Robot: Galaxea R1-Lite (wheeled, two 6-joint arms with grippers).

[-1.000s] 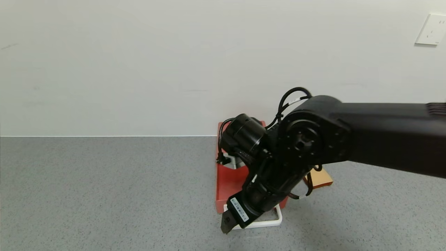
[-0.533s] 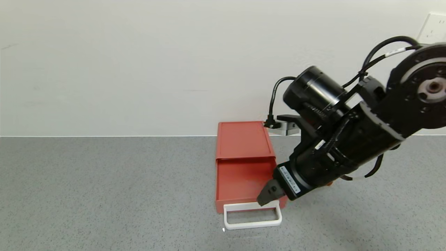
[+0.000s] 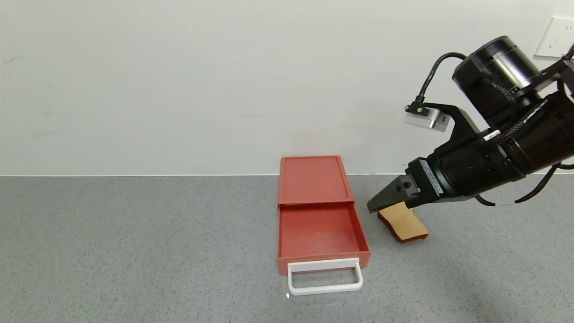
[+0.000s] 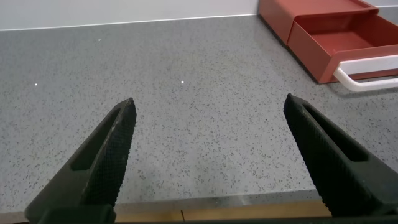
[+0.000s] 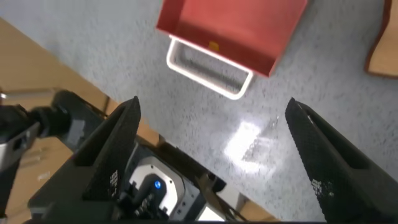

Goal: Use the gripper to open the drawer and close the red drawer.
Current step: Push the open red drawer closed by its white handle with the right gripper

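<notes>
The red drawer (image 3: 316, 211) sits mid-table against the wall. Its tray (image 3: 318, 233) is slid out toward me, with the white loop handle (image 3: 325, 278) in front. My right gripper (image 3: 373, 208) hangs in the air right of the drawer, above a tan bread slice (image 3: 403, 224), touching nothing. In the right wrist view it (image 5: 212, 104) is open and empty, with the tray (image 5: 236, 25) and handle (image 5: 208, 65) beyond it. My left gripper (image 4: 208, 101) is open and empty, well above the table's front edge, with the drawer (image 4: 336, 31) far off.
A white wall runs just behind the drawer, with a socket plate (image 3: 556, 38) at the upper right. The grey table's wooden front edge (image 4: 217, 211) shows in the left wrist view. My own base (image 5: 149, 186) shows below the right gripper.
My right arm has swung up and to the right, from the white handle to the air over the bread slice. The drawer stays pulled out where it was.
</notes>
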